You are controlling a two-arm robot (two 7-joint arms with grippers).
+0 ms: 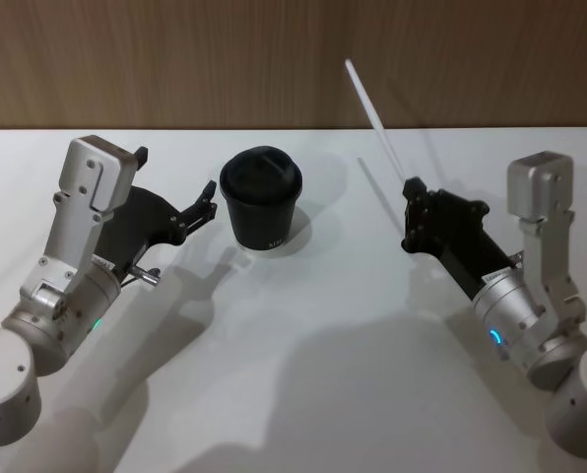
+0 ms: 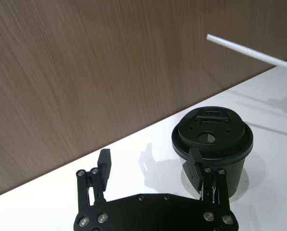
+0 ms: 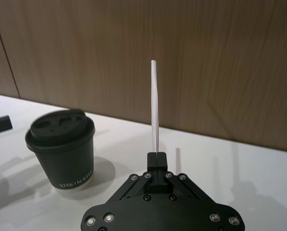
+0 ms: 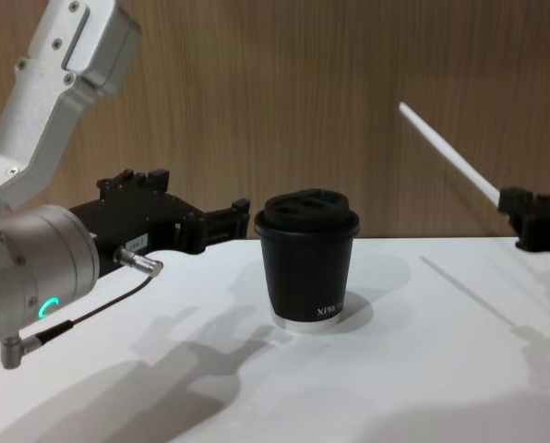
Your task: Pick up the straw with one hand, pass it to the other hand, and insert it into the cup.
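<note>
Between the fingers of the right gripper (image 3: pixel 156 156), which are pressed together, the straw (image 3: pixel 154 106) is pinched at its lower end. Almost all of its length stands free above the fingers, high over the table (image 1: pixel 323 374). In the head view it leans back and toward the robot's left, so its free tip points to the side where the cup (image 1: pixel 262 197) stands. I judge that this low grip is chosen on purpose: it leaves a long bare part for a second hand to take.

On the other side, the left gripper (image 2: pixel 150 163) holds its fingers wide apart with nothing between them. It hovers low, just beside the cup on the robot's left. One finger comes very near the cup wall, but I cannot tell if it touches. The opening looks ready to grasp the cup, so the hand-over does not seem to be the step in hand.

The cup stands upright between the two arms, nearer to the left one, and the straw is well apart from it. Its domed lid is on, and the left wrist view shows a small round hole (image 2: pixel 210 138) in the top. The straw will probably have to come nearly upright over this hole.
</note>
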